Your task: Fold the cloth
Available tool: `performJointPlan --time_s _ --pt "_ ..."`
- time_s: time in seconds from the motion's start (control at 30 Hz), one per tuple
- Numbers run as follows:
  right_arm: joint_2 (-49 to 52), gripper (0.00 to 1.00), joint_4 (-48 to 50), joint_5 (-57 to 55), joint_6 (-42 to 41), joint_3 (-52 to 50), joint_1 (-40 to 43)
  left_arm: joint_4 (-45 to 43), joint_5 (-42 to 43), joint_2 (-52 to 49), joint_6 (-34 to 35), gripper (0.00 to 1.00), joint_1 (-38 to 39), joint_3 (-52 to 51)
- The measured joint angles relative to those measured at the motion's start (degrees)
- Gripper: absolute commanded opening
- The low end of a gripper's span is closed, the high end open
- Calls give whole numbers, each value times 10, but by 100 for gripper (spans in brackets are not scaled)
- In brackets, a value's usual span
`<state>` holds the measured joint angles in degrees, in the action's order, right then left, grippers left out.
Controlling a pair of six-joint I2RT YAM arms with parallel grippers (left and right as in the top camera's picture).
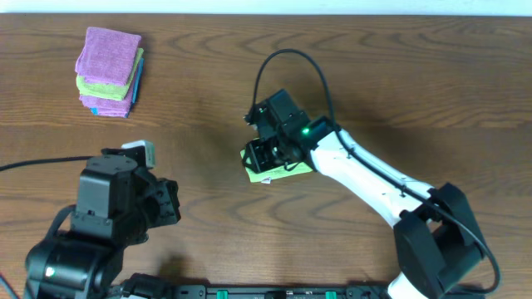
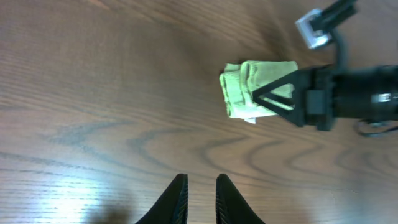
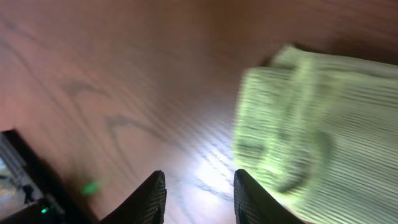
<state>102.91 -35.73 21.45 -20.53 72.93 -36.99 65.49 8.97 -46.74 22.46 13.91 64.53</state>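
Observation:
A green cloth (image 1: 281, 171) lies folded into a small bundle on the wooden table, right of centre. My right gripper (image 1: 268, 154) hovers just over its left part, open and empty. In the right wrist view the cloth (image 3: 311, 124) lies to the right of the open jaws (image 3: 199, 186), with only bare table between the fingers. In the left wrist view the cloth (image 2: 249, 87) shows ahead, with the right gripper (image 2: 292, 99) over it. My left gripper (image 2: 198, 199) is held back at the front left (image 1: 170, 202), fingers slightly apart and empty.
A stack of folded purple, green and blue cloths (image 1: 110, 71) stands at the far left back. The right arm (image 1: 374, 178) stretches from the front right to the middle. A black cable (image 1: 291, 66) loops above the right wrist.

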Motion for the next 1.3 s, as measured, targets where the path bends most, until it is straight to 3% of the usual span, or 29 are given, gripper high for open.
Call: performJointPlan --time_s 0.13,0.2,0.27,0.3,0.47,0.57,0.93,1.3 --pt "0 34 -40 -68 1 0 19 -56 4 -11 -1 33 0 -58" --pt "0 27 -47 -104 3 0 20 -92 15 -22 2 47 0 -96" --pt "0 9 -49 -141 4 0 19 -135 30 -36 12 59 0 -136" --pt "0 1 -52 -164 -1 0 19 -181 47 -45 21 73 0 -169" --pt "0 1 -73 -249 -10 0 41 -348 131 -117 58 93 0 -254" --pt "0 1 -78 -263 -12 0 78 -413 169 -172 78 98 0 -269" --pt "24 1 -66 -270 -14 -4 143 -627 239 -381 165 95 36 -273" --pt "102 1 -39 -233 -14 -6 143 -713 261 -461 224 95 47 -273"
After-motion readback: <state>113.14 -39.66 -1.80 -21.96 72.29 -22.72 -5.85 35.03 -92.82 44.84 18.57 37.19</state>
